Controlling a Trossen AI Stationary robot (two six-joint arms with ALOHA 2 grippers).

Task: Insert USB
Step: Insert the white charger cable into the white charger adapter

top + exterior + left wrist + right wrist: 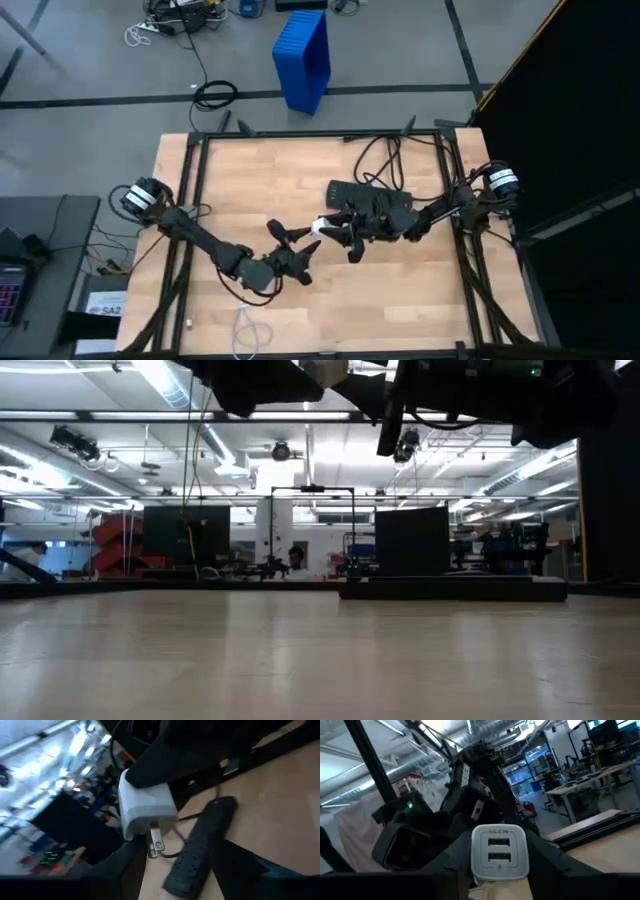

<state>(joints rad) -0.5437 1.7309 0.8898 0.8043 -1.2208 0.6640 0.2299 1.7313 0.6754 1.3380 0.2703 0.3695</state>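
Near the middle of the table, seen from overhead, my right gripper (335,232) is clamped on a white charger block (322,228) and holds it in the air. My left gripper (292,248) hovers just beside it at 8 o'clock, jaws apart and empty. The USB cable (245,330), a thin white loop, lies on the wood near the table's 6 o'clock edge, well apart from both grippers. A black power strip (370,196) sits at 1 o'clock from the block.

As I judge it, the plug has yet to be picked up. To do this well, I should turn the right gripper until the ports face the left arm, then keep it steady. The left should grasp the cable close behind its plug, since the floppy cord will sag otherwise. Then it should line the plug square to a port and push in straight.

My right wrist camera shows what the overhead view cannot: the block's face carries two stacked USB ports, turned away from the left arm. My left wrist camera shows the block's opposite end, with metal prongs sticking out, and the strip lying beyond it. It also shows my left fingers (117,872) spread with nothing between them. Of the wrist cameras, only the right one shows a bit of the cable. The table-level camera shows only dark arm shapes overhead, the power strip and bare wood.
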